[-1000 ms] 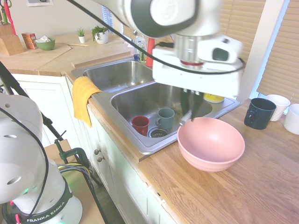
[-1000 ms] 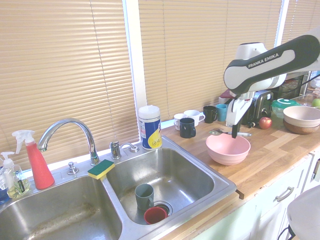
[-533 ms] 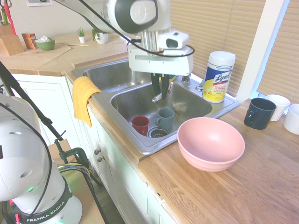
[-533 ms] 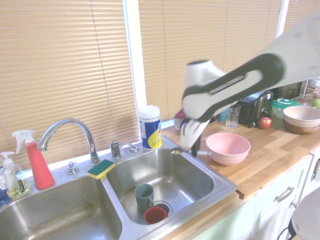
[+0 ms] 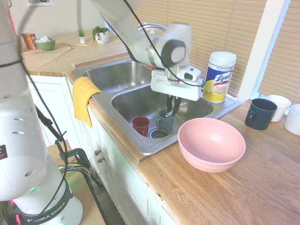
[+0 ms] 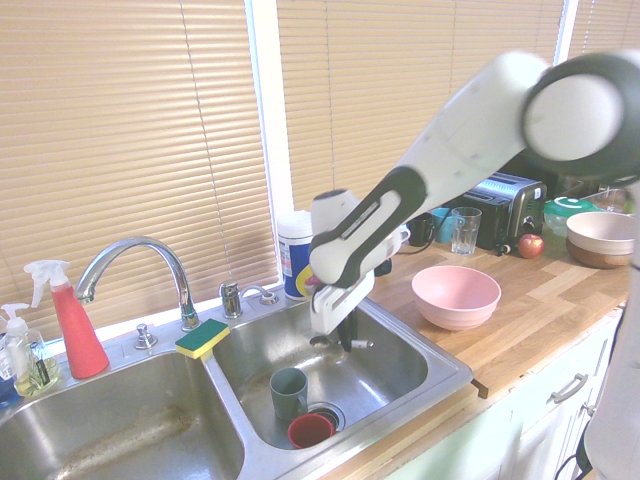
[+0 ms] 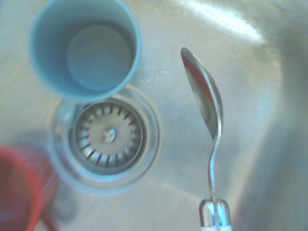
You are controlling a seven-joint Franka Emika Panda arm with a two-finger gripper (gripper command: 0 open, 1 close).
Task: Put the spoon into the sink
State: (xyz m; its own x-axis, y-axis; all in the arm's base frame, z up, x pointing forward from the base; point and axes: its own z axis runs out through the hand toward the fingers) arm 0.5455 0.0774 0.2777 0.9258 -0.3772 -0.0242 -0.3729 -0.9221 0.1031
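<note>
You see, left to right, the red cup (image 5: 140, 125) and grey-green cup (image 5: 165, 119) standing in the sink (image 5: 136, 101) by the drain (image 7: 109, 135), then your gripper (image 5: 172, 110) clamped on the spoon (image 7: 206, 107), held above the basin floor.

In your wrist view, the frame edge is cutting off the small metal spoon's white handle (image 7: 215, 219) and most of the blurred red cup (image 7: 19, 195), while the grey-green cup (image 5: 165, 120) is almost fully in view.
</note>
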